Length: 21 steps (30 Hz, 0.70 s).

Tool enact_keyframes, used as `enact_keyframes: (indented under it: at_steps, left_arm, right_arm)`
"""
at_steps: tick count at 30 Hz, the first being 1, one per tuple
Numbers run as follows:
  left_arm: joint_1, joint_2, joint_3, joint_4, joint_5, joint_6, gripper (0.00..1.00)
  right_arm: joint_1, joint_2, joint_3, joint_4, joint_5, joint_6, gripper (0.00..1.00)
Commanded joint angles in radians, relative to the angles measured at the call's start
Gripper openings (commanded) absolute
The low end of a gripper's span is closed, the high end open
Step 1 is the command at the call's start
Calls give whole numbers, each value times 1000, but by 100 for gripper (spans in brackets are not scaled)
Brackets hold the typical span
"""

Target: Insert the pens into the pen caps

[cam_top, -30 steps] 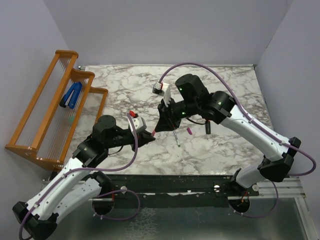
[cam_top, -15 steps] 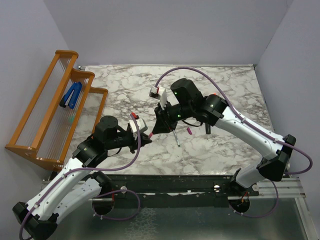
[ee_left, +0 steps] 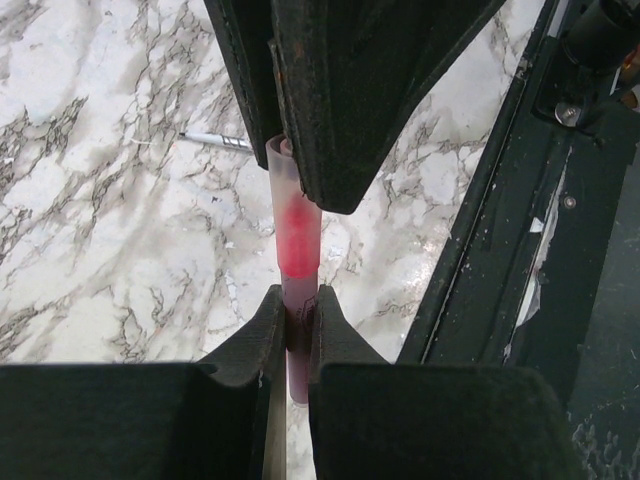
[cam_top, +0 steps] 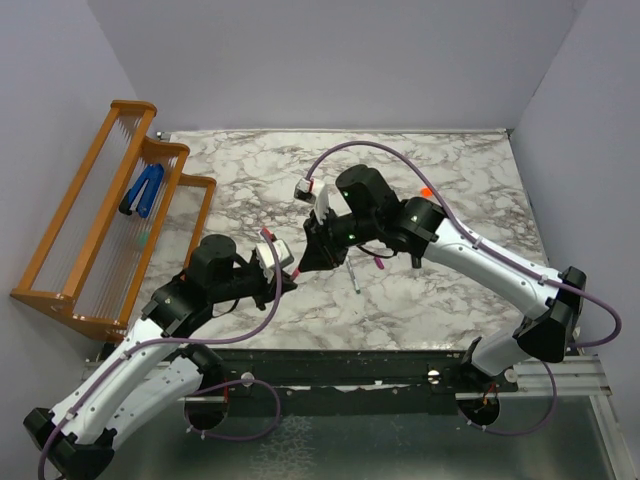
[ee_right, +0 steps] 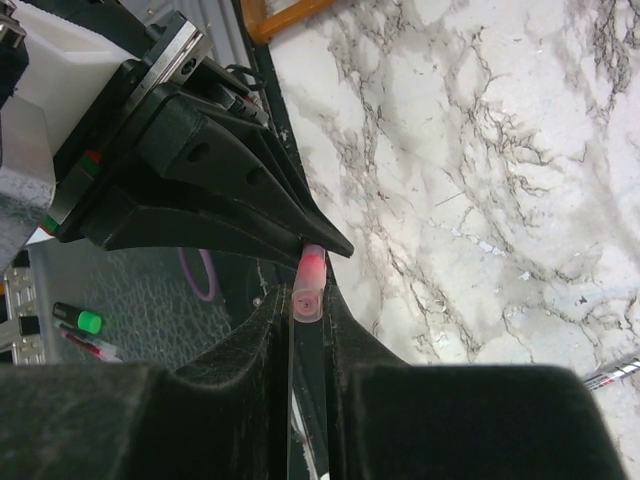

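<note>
**Closing the last gap**

The right tool [ee_right: 303, 296] is now sitting tip to tip with the left tool [ee_left: 297, 303], having dipped slightly towards the worktop [cam_top: 450, 160] in the last second. The left is pinching the dull pink pen [ee_left: 299, 372]; the right is pinching the pale pink cap [ee_left: 286, 185], which is seemingly already covering the pen's reddish tip. This pair is nearing completion, while the white-grey pen [cam_top: 353, 276] and magenta cap [cam_top: 379, 263] are lying unjoined nearby.
</note>
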Motion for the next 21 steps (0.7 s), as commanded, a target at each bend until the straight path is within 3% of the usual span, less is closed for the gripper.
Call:
enact_keyframes:
  at_steps: [1, 21]
  left_arm:
    - [-4, -38, 63, 317, 6, -17, 0]
    - [-3, -147, -14, 660, -30, -116, 0]
  right_arm:
    - [71, 51, -74, -24, -84, 42, 0]
    - [111, 71, -97, -7, -84, 58, 1]
